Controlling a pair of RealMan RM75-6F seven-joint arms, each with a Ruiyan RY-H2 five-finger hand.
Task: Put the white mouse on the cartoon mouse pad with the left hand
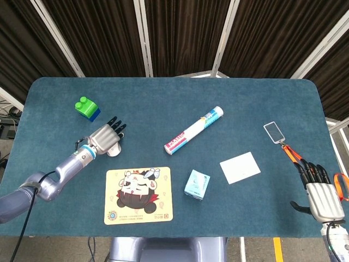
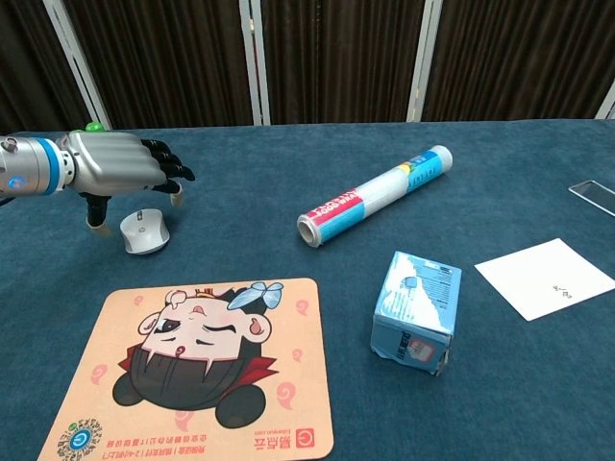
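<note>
The white mouse [image 2: 144,232] lies on the blue table just beyond the cartoon mouse pad [image 2: 197,370]; in the head view only a sliver of the mouse [image 1: 113,151] shows under the hand. My left hand [image 2: 120,170] hovers right above it, fingers spread and stretched forward, thumb hanging down at the mouse's left side, holding nothing. Seen from the head view, the left hand [image 1: 106,138] covers most of the mouse, above the pad [image 1: 138,187]. My right hand [image 1: 319,191] hovers open above the table's near right edge, fingers apart.
A green-and-blue block [image 1: 86,108] stands behind the left hand. A rolled tube [image 1: 194,130], a small blue box [image 1: 197,184], a white card [image 1: 240,167] and a phone-like tag with an orange strap [image 1: 274,132] lie to the right.
</note>
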